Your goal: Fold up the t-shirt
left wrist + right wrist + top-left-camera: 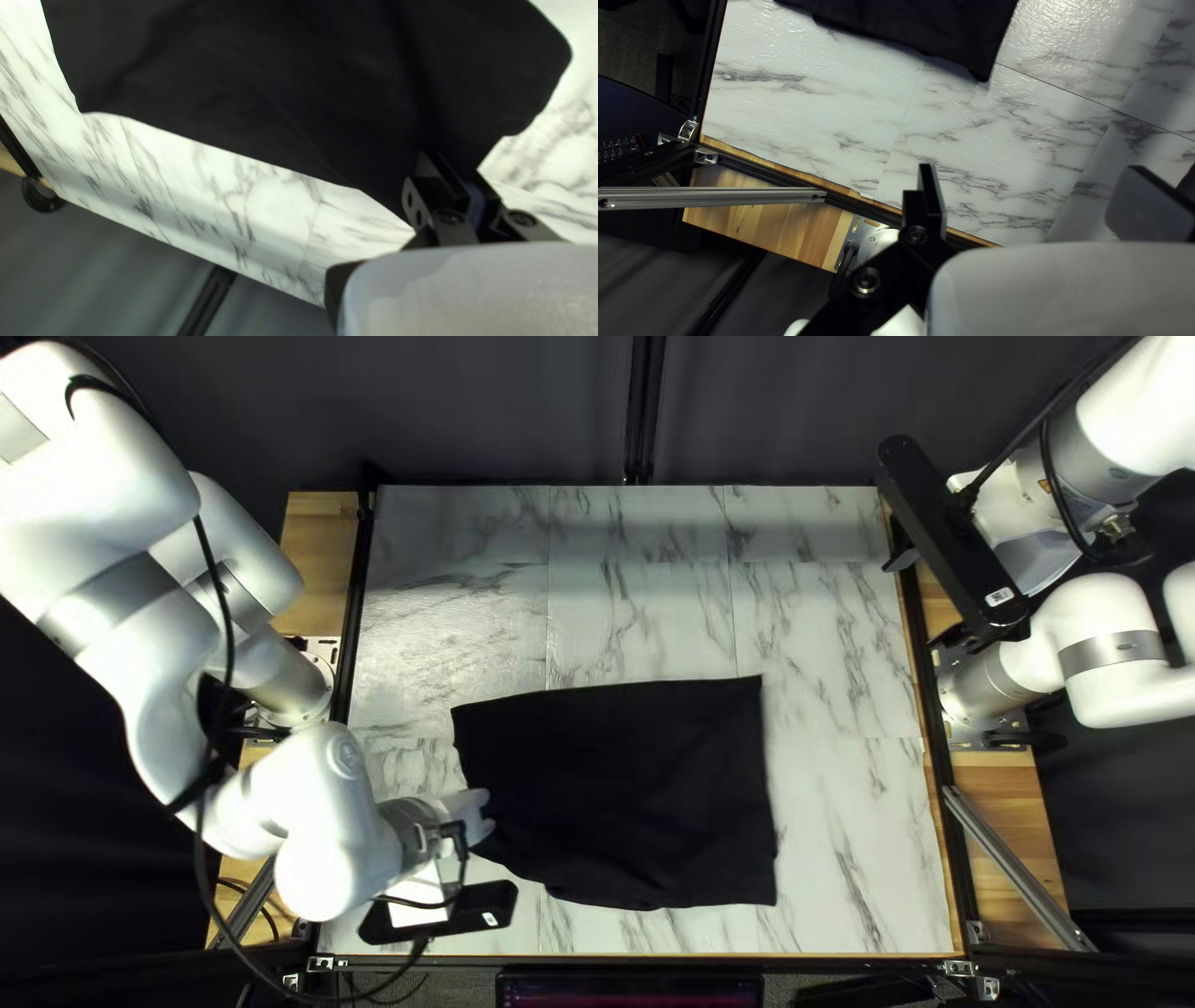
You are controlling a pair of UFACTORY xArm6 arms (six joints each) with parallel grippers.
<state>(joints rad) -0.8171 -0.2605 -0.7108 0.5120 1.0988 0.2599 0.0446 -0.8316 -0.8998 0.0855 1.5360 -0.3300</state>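
Observation:
A black t-shirt [623, 790] lies spread as a rough rectangle on the table, its lower left corner drawn in at my left gripper [481, 819]. In the left wrist view, my left gripper [458, 177] has its two fingers close together with the dark cloth of the t-shirt [261, 81] pinched between them, and creases run out from there. My right gripper [919, 601] is over the table's right edge, apart from the cloth. Seen from its own wrist, the right gripper [1039, 202] stands wide open with nothing between its fingers; the t-shirt [921, 28] lies ahead of it.
The marble-patterned table [647, 610] shows bare beyond the t-shirt and to its right. Dark frame rails [949, 834] edge the table, with a silver bar [1015, 865] outside at the right. A dark screen [629, 989] stands below the near edge.

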